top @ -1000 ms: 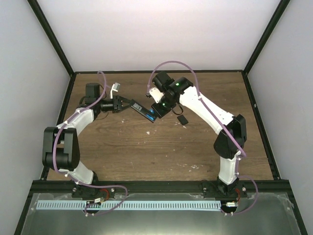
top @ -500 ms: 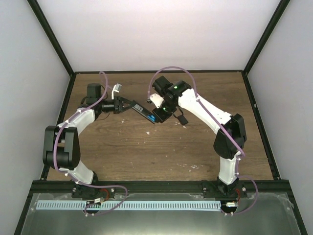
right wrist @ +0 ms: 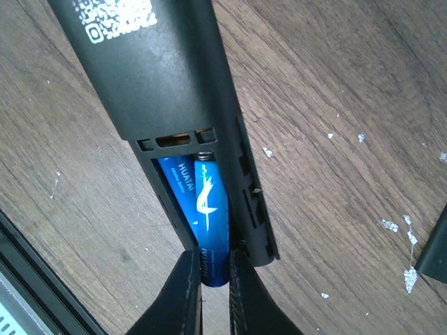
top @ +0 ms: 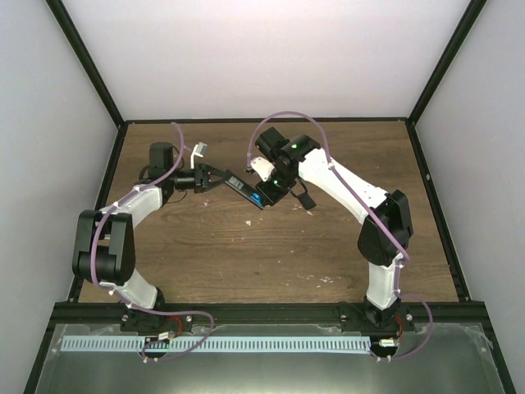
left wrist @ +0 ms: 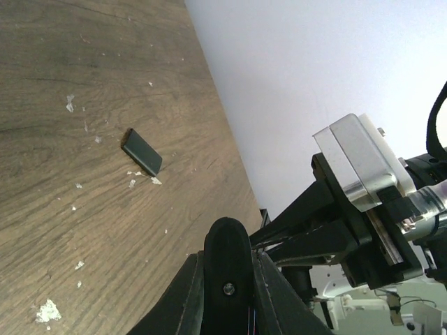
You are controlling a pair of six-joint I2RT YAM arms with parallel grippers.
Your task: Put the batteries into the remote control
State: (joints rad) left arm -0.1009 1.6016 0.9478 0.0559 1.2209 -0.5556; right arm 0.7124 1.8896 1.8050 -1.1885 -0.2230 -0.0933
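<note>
Right wrist view only: remote (right wrist: 157,77) underside up, battery bay open, QR label near the top of the view. Two blue cells side by side in the bay. Seated battery (right wrist: 174,185) low against the bay wall. Gripped battery (right wrist: 209,202) alongside, top end at the spring, bottom end jutting past the remote's end edge. Right gripper (right wrist: 211,264) closed on that bottom end, a fingertip on each side.

Top view only: remote set slantwise between the two arms at rear centre of the table (top: 246,254). Left gripper (top: 217,177) clamped on its left end, right gripper at the opposite end. Contact between remote and table not determinable.

Left wrist view: remote hidden behind own finger (left wrist: 227,265), so the grip is not confirmable there. Cover (left wrist: 142,152) flat on the wood, touching nothing. Right arm's wrist housing (left wrist: 363,181) close by on the right.

Clearances: cover just beside the right gripper, on its right in the top view. Open wood in front, toward the arm bases, and at the right rear corner. Black frame (top: 86,61) along the table edges and up the corners, walls (top: 271,57) on three sides.

Surface: brown wood grain, scattered white flecks (left wrist: 47,310). Walls pale and plain. Grey metal sheet with a pale ribbed strip (top: 213,345) along the near edge.
</note>
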